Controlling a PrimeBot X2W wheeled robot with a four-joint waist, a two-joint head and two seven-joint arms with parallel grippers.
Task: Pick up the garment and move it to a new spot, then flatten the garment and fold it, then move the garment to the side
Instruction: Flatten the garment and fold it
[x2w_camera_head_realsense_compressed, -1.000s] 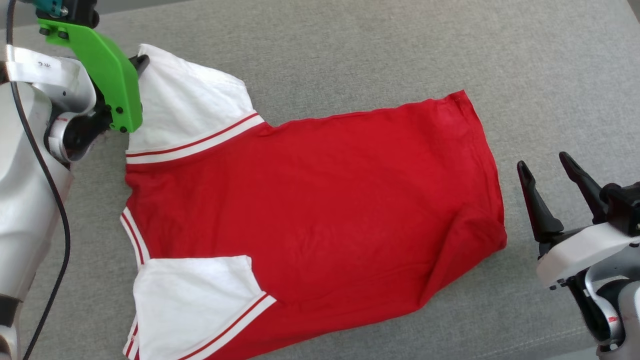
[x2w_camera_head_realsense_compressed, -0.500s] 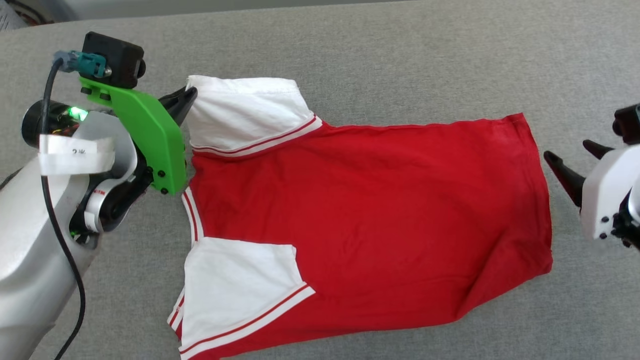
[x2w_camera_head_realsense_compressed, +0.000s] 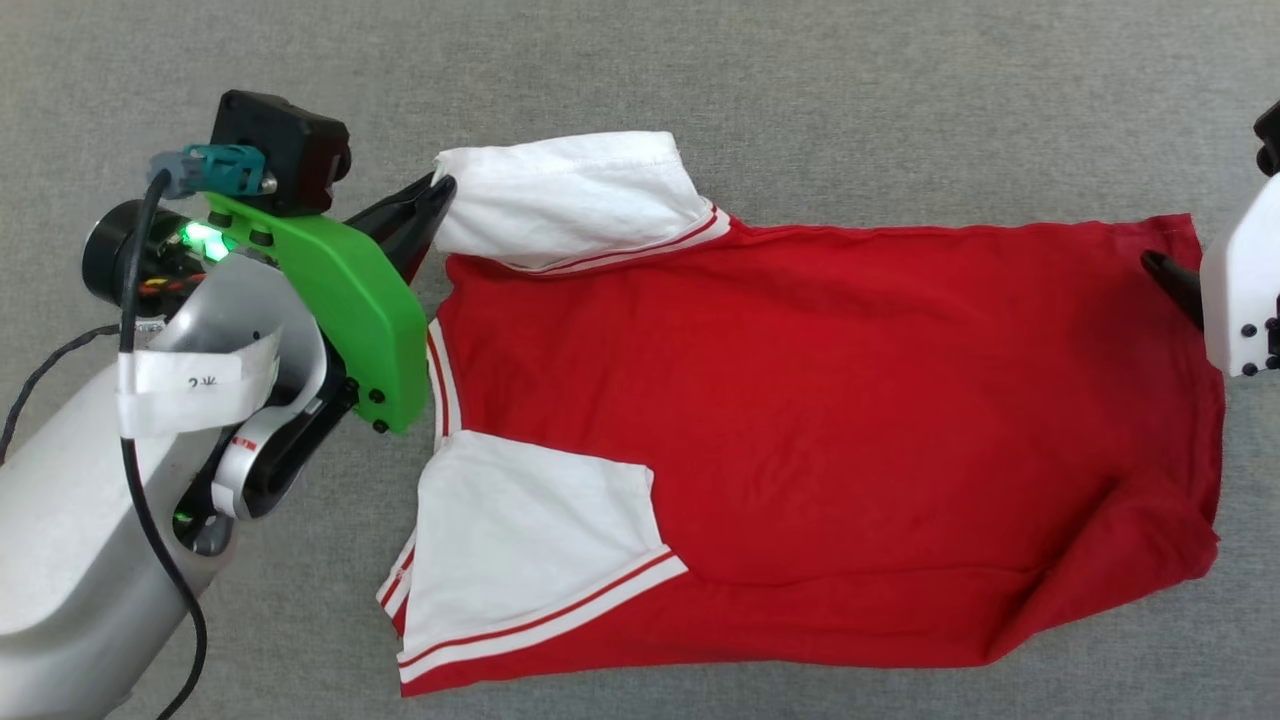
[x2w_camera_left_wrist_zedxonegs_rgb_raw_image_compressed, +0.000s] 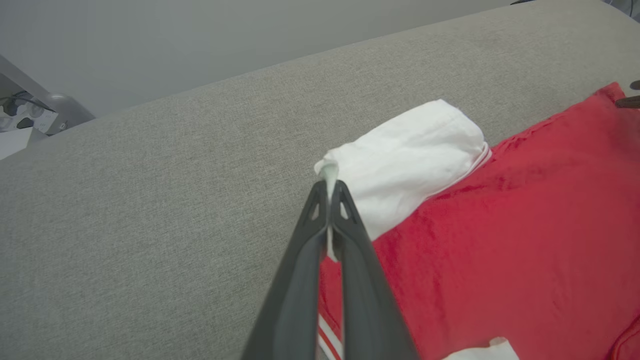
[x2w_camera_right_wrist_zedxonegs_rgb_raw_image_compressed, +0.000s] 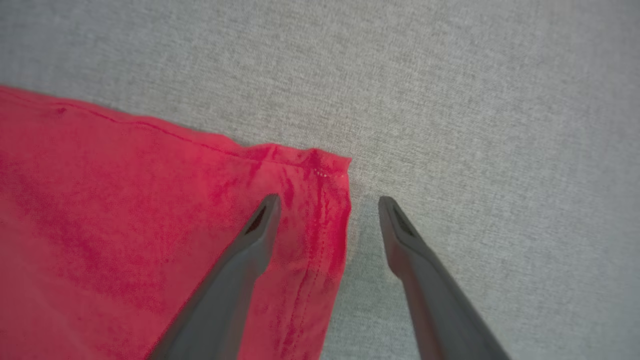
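- The garment (x2w_camera_head_realsense_compressed: 800, 420) lay spread on the grey cushion (x2w_camera_head_realsense_compressed: 800, 80), long axis across our view, collar toward our left, hem toward our right.
- Our left gripper (x2w_camera_left_wrist_zedxonegs_rgb_raw_image_compressed: 329, 187) pinched the far white sleeve (x2w_camera_head_realsense_compressed: 570, 195) at its edge, likely to tension it.
- Our right gripper (x2w_camera_right_wrist_zedxonegs_rgb_raw_image_compressed: 328, 200) hung spread astride the far hem corner (x2w_camera_right_wrist_zedxonegs_rgb_raw_image_compressed: 320, 165), apparently ready to grab.

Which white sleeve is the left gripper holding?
The upper sleeve in the head view: the left gripper pinches its edge; the lower sleeve lies free.
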